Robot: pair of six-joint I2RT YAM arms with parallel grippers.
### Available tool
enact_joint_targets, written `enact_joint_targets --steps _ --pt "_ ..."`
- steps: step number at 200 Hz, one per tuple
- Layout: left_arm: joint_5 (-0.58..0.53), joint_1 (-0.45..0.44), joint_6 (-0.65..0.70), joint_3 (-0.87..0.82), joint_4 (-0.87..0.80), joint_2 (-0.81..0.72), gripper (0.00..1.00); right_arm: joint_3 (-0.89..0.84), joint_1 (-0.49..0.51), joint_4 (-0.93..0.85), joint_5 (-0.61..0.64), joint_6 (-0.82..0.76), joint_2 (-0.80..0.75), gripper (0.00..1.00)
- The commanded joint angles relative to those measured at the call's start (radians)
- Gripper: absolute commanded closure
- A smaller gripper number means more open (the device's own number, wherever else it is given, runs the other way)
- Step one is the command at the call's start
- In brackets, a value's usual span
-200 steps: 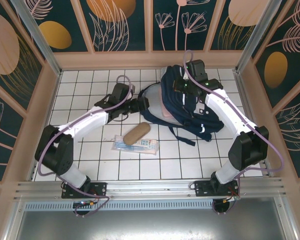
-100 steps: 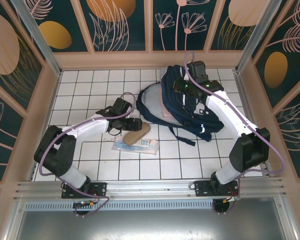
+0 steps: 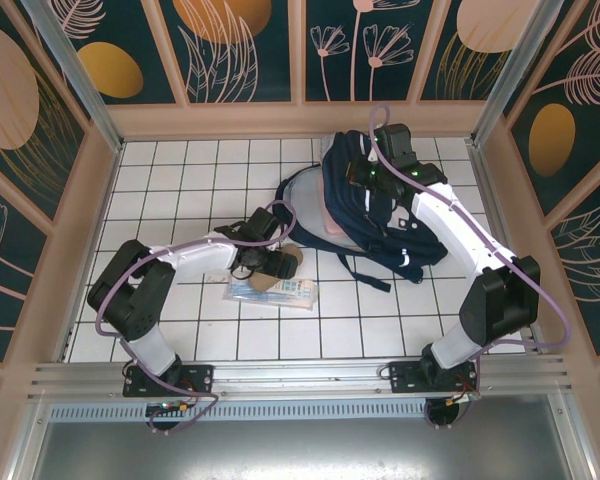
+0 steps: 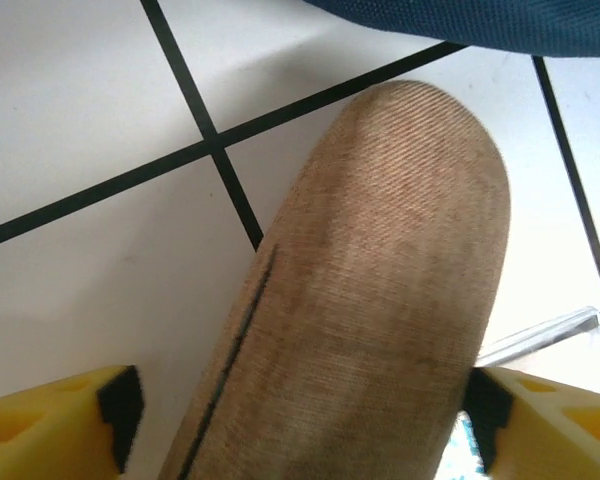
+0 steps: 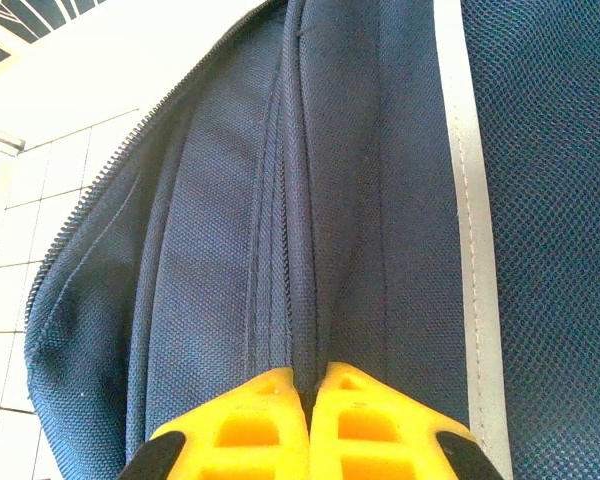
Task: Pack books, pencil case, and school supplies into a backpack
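First, nearest the arm bases: a flat clear packet (image 3: 276,292) with white and light-blue contents lies on the white tiled table (image 3: 180,180).

Just beyond it, overlapping its far edge, lies the brown ribbed pencil case (image 3: 280,263), angled toward the backpack. The left gripper (image 3: 263,262) is down over it. In the left wrist view the left gripper (image 4: 300,415) has its jaws spread to either side of the pencil case (image 4: 380,280). The right pad (image 4: 485,408) is against the fabric and the left pad (image 4: 120,405) stands apart from it, with tile showing between. A corner of the packet (image 4: 545,332) shows beside the case.

Farther back is the navy backpack (image 3: 375,238), lying on the tiles with its pale-lined mouth open toward the left arm. The right gripper (image 3: 368,182) is on top of it. In the right wrist view the right gripper (image 5: 311,392) has its jaws pressed together, pinching a fold of backpack (image 5: 210,220) fabric. The zip (image 5: 110,170) is on the left and a white stripe (image 5: 460,200) on the right.
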Motion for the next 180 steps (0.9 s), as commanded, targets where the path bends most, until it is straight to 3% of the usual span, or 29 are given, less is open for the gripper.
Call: enact_joint_targets --steps 1,62,78,91,130,180 --pt "-0.039 -0.011 0.042 -0.007 -0.037 0.013 0.1 -0.003 -0.018 0.061 0.008 0.011 -0.039 1.0" --pt "-0.045 -0.028 0.065 -0.01 -0.04 0.019 0.15 0.003 -0.023 0.061 -0.002 0.022 -0.02 1.0" --pt "-0.076 -0.035 0.063 -0.013 -0.04 0.022 0.24 0.003 -0.025 0.063 -0.006 0.02 -0.019 1.0" --pt "-0.086 -0.036 0.058 -0.023 -0.03 0.014 0.26 0.003 -0.025 0.067 -0.02 0.019 -0.018 1.0" --pt "-0.132 -0.036 0.035 -0.029 -0.047 -0.054 0.49 0.003 -0.028 0.065 -0.021 0.017 -0.018 1.0" --pt "-0.114 -0.033 -0.008 0.038 -0.096 -0.161 0.54 -0.014 -0.036 0.067 -0.018 0.022 -0.037 1.0"
